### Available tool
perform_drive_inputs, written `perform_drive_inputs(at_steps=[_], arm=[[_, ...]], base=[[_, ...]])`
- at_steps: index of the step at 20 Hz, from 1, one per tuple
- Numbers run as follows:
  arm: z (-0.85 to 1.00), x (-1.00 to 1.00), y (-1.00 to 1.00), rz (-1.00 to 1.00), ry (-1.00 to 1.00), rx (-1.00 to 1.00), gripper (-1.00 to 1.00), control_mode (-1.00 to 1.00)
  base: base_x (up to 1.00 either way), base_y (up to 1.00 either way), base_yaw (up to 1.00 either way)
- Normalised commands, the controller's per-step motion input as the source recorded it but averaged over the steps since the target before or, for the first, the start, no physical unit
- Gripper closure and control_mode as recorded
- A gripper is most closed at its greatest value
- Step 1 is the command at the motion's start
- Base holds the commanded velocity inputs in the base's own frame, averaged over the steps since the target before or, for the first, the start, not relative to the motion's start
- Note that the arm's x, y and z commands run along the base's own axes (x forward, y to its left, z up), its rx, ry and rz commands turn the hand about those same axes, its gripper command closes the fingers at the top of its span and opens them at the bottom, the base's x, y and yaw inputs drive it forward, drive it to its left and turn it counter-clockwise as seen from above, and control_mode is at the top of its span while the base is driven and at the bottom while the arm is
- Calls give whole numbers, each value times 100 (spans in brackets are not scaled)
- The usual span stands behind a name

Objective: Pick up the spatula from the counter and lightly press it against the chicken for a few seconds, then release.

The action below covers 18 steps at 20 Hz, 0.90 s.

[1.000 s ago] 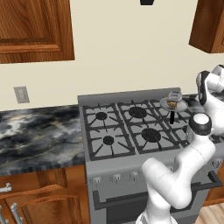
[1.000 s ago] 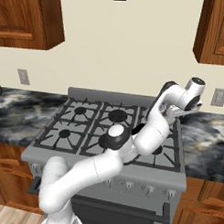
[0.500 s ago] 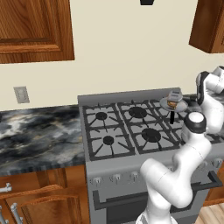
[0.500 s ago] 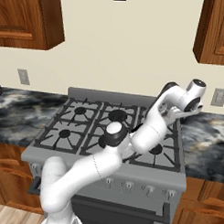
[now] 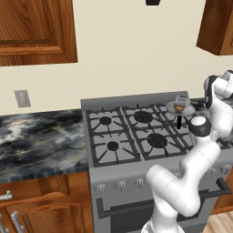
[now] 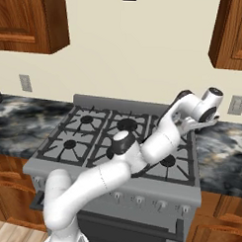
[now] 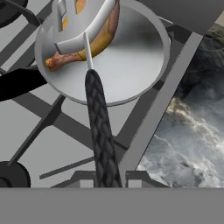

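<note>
My gripper (image 7: 109,177) is shut on the spatula (image 7: 99,127), holding its black braided handle near the end. The spatula's white slotted head (image 7: 83,26) lies across the browned chicken (image 7: 98,41) in a round silver pan (image 7: 131,65) and seems to touch it. The pan (image 5: 182,109) sits on the stove's back right burner, with its black handle (image 7: 19,83) pointing toward the stove's front. In the left base view the spatula head (image 5: 182,100) is over the pan, with my hand (image 5: 217,88) to its right. The right base view shows my hand (image 6: 207,104) over the stove's right edge.
The gas stove (image 5: 132,132) has dark grates and several free burners. Dark marbled counter lies on its left (image 5: 36,141) and right (image 6: 223,146). Wooden wall cabinets (image 5: 36,27) hang above. The stove's raised right rim (image 7: 153,113) runs just beside the pan.
My arm's elbow has drifted slightly toward the stove. The spatula head stays over the pan, and the grip is unchanged.
</note>
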Motion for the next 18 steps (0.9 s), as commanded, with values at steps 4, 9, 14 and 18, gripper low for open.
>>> perform_drive_inputs(at_steps=[4,9,14,18], arm=[[-8,0,-5,0,1,0,100,-100],[-1,0,0,0,0,0,100,-100],[0,0,0,0,0,0,100,-100],[0,0,0,0,0,0,100,-100]], base=[[0,0,0],[0,0,0],[0,0,0],[0,0,0]])
